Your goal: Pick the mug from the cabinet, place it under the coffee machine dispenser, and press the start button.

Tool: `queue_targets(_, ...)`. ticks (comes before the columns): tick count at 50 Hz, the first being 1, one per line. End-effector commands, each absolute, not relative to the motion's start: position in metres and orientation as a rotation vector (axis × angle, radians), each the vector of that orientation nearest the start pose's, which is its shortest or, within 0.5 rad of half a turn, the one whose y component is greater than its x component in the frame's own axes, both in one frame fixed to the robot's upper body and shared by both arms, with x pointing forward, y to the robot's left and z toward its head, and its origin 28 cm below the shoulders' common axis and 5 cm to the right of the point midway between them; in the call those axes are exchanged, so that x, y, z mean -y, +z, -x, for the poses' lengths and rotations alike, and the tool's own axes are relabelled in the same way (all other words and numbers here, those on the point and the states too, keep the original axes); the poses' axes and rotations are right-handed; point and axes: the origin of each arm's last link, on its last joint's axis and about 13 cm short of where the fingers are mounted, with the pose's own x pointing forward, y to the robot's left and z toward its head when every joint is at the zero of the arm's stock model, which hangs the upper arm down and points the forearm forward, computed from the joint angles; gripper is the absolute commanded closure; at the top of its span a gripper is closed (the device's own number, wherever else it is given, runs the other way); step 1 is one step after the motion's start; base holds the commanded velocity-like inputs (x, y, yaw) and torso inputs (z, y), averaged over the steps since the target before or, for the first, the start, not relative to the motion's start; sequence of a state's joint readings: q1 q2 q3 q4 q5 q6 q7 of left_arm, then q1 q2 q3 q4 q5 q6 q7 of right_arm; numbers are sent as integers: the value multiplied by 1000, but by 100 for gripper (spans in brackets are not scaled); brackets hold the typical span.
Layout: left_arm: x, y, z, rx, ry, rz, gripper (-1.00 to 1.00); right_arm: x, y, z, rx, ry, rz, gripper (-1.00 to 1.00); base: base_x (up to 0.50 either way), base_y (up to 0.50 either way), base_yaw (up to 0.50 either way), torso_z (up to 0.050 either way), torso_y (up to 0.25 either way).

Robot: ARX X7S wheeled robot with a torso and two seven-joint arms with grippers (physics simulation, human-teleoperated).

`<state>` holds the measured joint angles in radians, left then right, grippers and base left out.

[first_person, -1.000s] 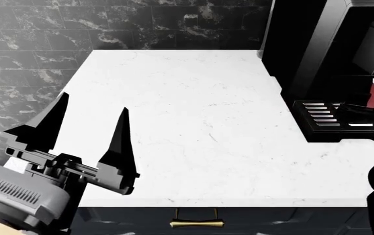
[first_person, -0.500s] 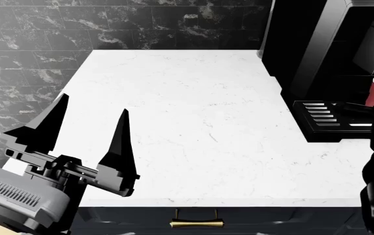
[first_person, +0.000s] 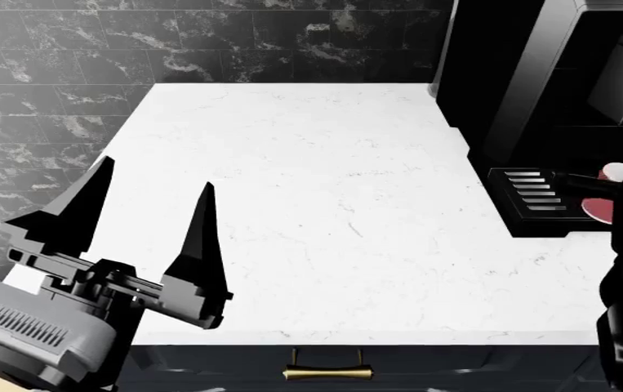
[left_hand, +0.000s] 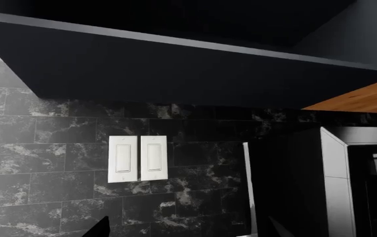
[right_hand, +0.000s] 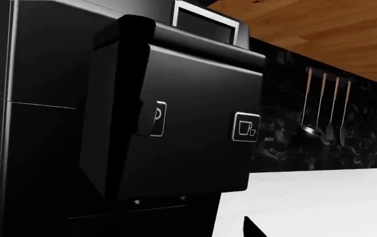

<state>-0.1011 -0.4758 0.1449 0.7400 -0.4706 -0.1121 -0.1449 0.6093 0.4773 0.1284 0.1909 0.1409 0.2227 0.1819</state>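
The red mug (first_person: 591,206) with its pale rim (first_person: 620,171) sits low and tilted over the slotted drip tray (first_person: 531,194), at the head view's right edge. It is partly hidden behind a finger of my right gripper (first_person: 603,186). The black dispenser head (right_hand: 175,123) with two small nozzles (right_hand: 183,198) underneath fills the right wrist view, with a cup button (right_hand: 246,127) on its face. One right fingertip (right_hand: 251,228) shows with nothing beside it; no mug appears in that view. My left gripper (first_person: 154,173) is open and empty above the counter's left part.
The white marble countertop (first_person: 322,204) is backed by a dark tiled wall. A drawer handle (first_person: 327,373) sits below the front edge. Two light switches (left_hand: 139,159) are under a dark upper cabinet (left_hand: 175,59). Utensils (right_hand: 323,106) hang right of the machine.
The mug has dropped from upright above the right finger to low and tilted over the drip tray. The right finger and left arm have barely moved.
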Motion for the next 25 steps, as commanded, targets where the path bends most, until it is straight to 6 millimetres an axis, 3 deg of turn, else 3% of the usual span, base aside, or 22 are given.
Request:
queue_targets(1, -225, 174, -188, 582, -321, 40, -100, 258, 161, -310, 237, -450, 183, -100, 0, 0, 0, 0, 0)
queue_targets(15, -226, 173, -188, 582, -316, 42, -100, 251, 171, -298, 267, -413, 156, -100, 0, 0, 0, 0, 0)
queue_targets(21, -227, 173, -188, 581, -308, 45, -100, 244, 174, -277, 282, -357, 142, -100, 0, 0, 0, 0, 0)
queue_targets(25, -227, 173, -188, 580, -306, 47, -100, 232, 179, -252, 314, -256, 152, -100, 0, 0, 0, 0, 0)
